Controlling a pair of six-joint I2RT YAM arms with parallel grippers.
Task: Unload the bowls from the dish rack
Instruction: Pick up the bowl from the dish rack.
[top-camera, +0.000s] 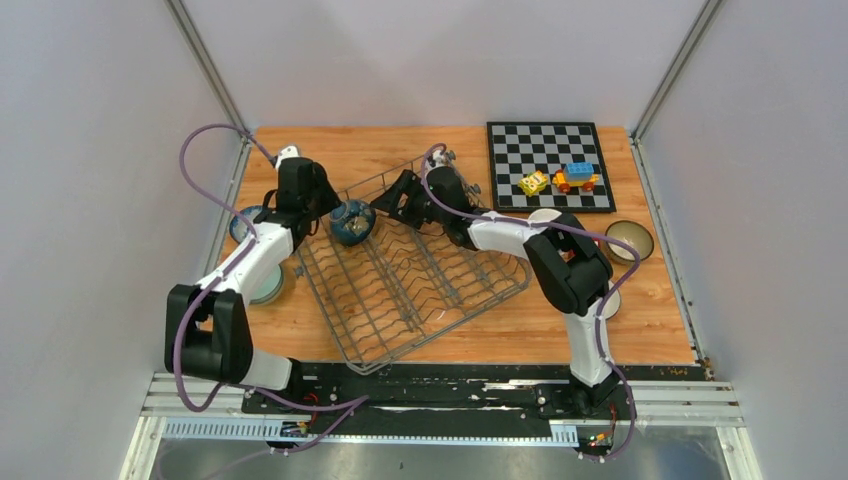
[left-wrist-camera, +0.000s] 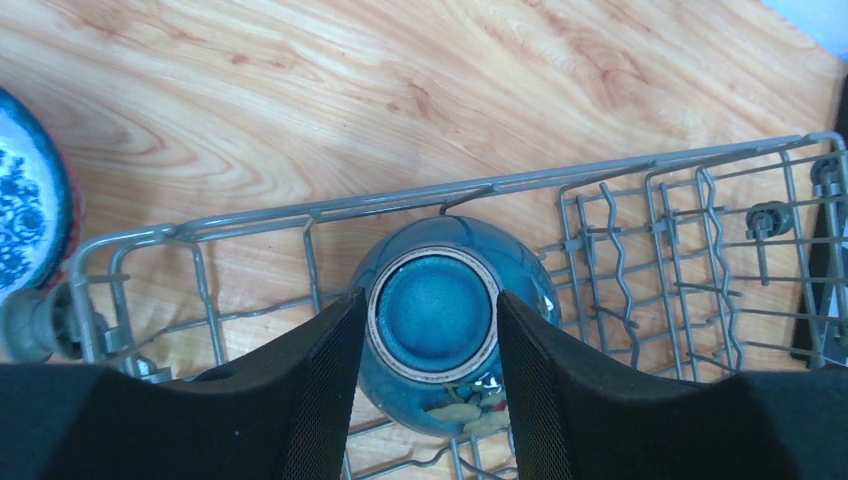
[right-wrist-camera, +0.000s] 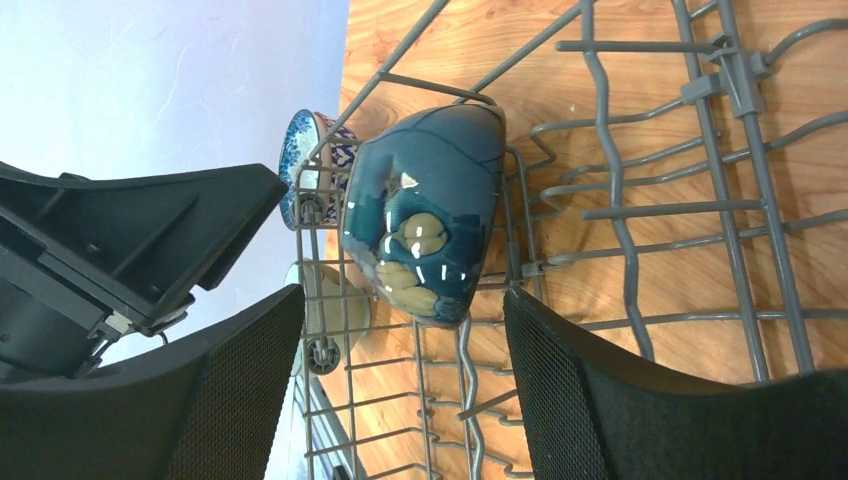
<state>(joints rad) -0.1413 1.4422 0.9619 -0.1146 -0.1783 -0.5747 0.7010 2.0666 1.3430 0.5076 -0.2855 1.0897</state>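
Note:
The grey wire dish rack (top-camera: 420, 290) lies askew in the middle of the table. One dark teal bowl (top-camera: 352, 222) rests foot-up in its far left corner against the rim wire. My left gripper (left-wrist-camera: 430, 320) hangs open just above that bowl (left-wrist-camera: 432, 320), its fingers (left-wrist-camera: 330, 380) framing the foot ring. The right wrist view shows a gap between this gripper and the bowl (right-wrist-camera: 430, 210). My right gripper (right-wrist-camera: 400, 400) is open over the rack's prongs, with the bowl beyond its fingertips. It holds nothing.
A blue-and-white bowl (top-camera: 243, 222) and a pale green bowl (top-camera: 270, 288) sit on the table left of the rack. A beige-brown bowl (top-camera: 629, 240) and white bowls (top-camera: 545, 215) sit on the right. A chessboard (top-camera: 545, 150) with toy blocks (top-camera: 560, 180) lies at the far right.

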